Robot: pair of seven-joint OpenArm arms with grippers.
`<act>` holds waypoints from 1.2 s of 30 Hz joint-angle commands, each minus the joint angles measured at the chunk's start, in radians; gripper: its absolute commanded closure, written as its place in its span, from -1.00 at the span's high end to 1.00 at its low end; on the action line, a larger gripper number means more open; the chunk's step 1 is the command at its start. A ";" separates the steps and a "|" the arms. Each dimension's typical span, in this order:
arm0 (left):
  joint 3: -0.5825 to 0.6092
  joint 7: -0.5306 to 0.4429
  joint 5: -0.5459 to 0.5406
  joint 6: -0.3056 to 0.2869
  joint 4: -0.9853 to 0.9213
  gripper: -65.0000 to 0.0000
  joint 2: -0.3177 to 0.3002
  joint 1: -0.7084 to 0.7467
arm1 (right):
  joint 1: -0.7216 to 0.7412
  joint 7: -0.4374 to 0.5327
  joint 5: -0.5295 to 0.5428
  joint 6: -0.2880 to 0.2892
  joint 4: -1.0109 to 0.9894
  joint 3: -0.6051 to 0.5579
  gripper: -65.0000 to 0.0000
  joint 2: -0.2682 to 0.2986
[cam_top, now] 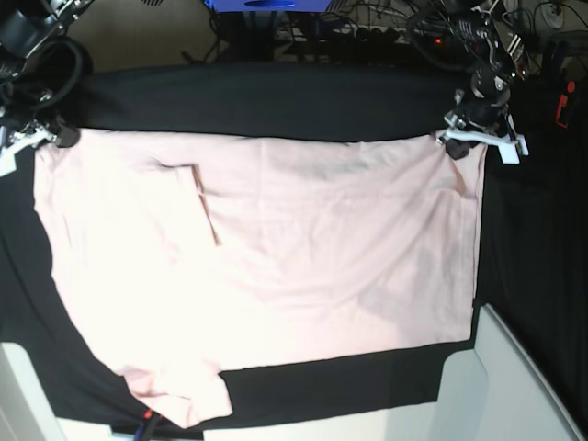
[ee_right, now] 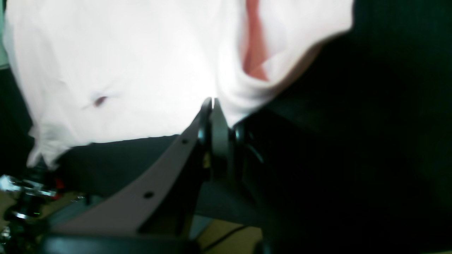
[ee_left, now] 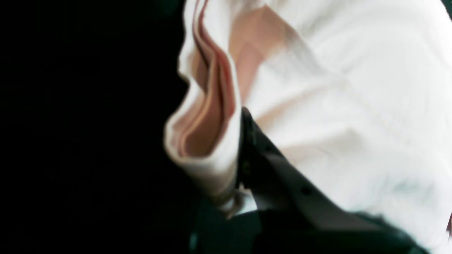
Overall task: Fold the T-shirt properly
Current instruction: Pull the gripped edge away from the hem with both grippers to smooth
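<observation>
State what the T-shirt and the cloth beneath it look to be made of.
T-shirt: pale pink, matte, soft knit fabric, probably cotton; it creases, drapes from the grippers, and shows folded hem layers in the left wrist view.
Black cloth: dark, matte woven or felt-like textile by its look; it lies flat with no shine, and the weave is too dark to make out.

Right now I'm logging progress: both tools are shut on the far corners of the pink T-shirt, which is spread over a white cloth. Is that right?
Nearly. The cloth under the T-shirt is black, not white, as the base view shows. The rest holds: the left tool and the right tool are each shut on a far corner of the shirt.
</observation>
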 commanded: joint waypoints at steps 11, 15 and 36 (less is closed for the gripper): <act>-0.007 0.029 0.022 0.015 0.168 -1.00 -0.013 0.144 | -0.102 -0.031 0.084 0.004 0.054 -0.002 -1.00 0.024; -0.007 0.029 0.024 0.015 0.242 -1.00 -0.015 0.192 | -0.129 -0.042 0.084 0.004 0.141 -0.003 -1.00 0.024; -0.007 0.022 0.024 0.015 0.259 -1.00 -0.015 0.278 | -0.201 -0.084 0.085 0.004 0.168 -0.002 -1.00 0.002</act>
